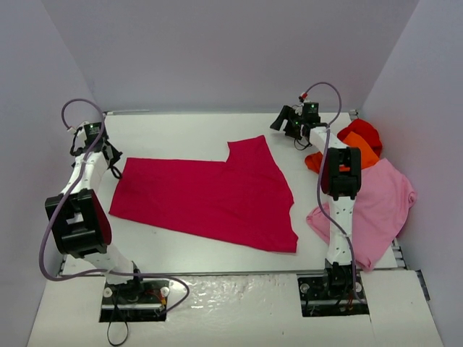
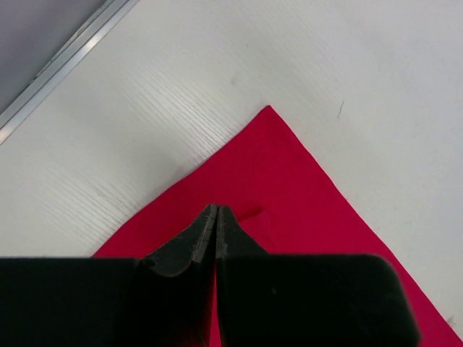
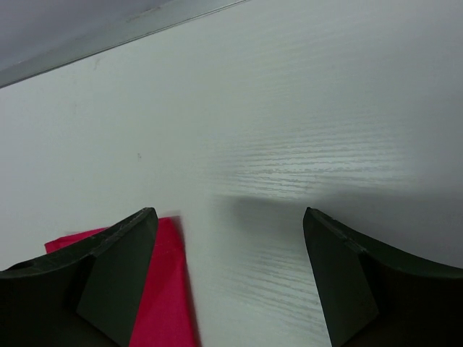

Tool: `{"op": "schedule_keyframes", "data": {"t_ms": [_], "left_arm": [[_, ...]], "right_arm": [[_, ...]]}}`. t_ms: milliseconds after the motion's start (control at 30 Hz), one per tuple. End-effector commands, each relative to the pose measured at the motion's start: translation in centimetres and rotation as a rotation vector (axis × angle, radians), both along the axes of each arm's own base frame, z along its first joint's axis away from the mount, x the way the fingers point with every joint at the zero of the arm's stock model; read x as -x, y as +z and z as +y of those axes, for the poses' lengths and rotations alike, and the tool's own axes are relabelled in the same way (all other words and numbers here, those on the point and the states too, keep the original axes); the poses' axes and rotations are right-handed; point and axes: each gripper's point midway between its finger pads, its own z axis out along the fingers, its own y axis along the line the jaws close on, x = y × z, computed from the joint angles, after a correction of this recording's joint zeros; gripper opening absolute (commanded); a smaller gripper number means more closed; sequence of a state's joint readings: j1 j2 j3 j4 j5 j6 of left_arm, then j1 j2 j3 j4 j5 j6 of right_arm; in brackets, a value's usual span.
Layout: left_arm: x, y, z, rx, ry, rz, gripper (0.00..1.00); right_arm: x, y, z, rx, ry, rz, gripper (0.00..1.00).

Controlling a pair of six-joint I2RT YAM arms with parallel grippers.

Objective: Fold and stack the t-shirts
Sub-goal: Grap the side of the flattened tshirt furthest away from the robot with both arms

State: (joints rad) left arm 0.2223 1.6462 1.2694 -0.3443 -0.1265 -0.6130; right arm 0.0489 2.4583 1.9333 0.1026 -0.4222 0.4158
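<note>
The crimson-magenta t-shirt lies spread flat across the middle of the table. My left gripper is at its far left corner. In the left wrist view the jaws are shut, with their tips low over the shirt's corner beside a small wrinkle; no cloth shows between them. My right gripper is open and empty over bare table beyond the shirt's far right sleeve. In the right wrist view the gripper has a corner of the shirt by its left finger.
At the right wall lie a light pink t-shirt, an orange one and a red one, bunched together behind the right arm. Grey walls enclose the table on three sides.
</note>
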Motion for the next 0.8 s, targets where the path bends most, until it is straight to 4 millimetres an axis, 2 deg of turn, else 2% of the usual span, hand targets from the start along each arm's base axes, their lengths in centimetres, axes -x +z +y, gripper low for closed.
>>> {"op": "schedule_keyframes", "data": {"t_ms": [0, 67, 133, 167, 367, 467, 600, 700, 767], "left_arm": [[-1.4, 0.9, 1.6, 0.032, 0.026, -0.082, 0.0], [-1.5, -0.1, 1.8, 0.062, 0.033, -0.07, 0.0], [-2.0, -1.4, 2.3, 0.101, 0.032, -0.063, 0.0], [-2.2, -1.4, 2.4, 0.107, 0.032, -0.064, 0.0], [-3.1, -1.9, 2.1, 0.156, -0.002, -0.065, 0.0], [-3.6, -1.9, 1.8, 0.173, -0.014, -0.087, 0.0], [-4.1, -2.3, 1.7, 0.186, -0.031, -0.091, 0.0], [-4.4, -2.8, 1.9, 0.198, -0.033, -0.086, 0.0], [-4.6, -2.9, 2.1, 0.208, -0.03, -0.088, 0.0]], "right_arm": [[1.2, -0.8, 3.3, -0.131, 0.097, 0.029, 0.78], [1.4, -0.8, 3.9, -0.142, 0.114, 0.032, 0.77], [2.0, -0.9, 5.4, -0.153, 0.149, 0.042, 0.73], [2.4, -0.9, 6.3, -0.156, 0.173, 0.047, 0.73], [5.3, -2.9, 8.6, -0.094, 0.224, 0.115, 0.68], [6.0, -4.4, 8.5, -0.033, 0.216, 0.143, 0.65], [6.8, -6.1, 8.4, -0.005, 0.208, 0.183, 0.55], [7.3, -6.8, 7.5, 0.048, 0.188, 0.199, 0.35], [7.4, -7.0, 7.0, 0.085, 0.186, 0.2, 0.32]]}}
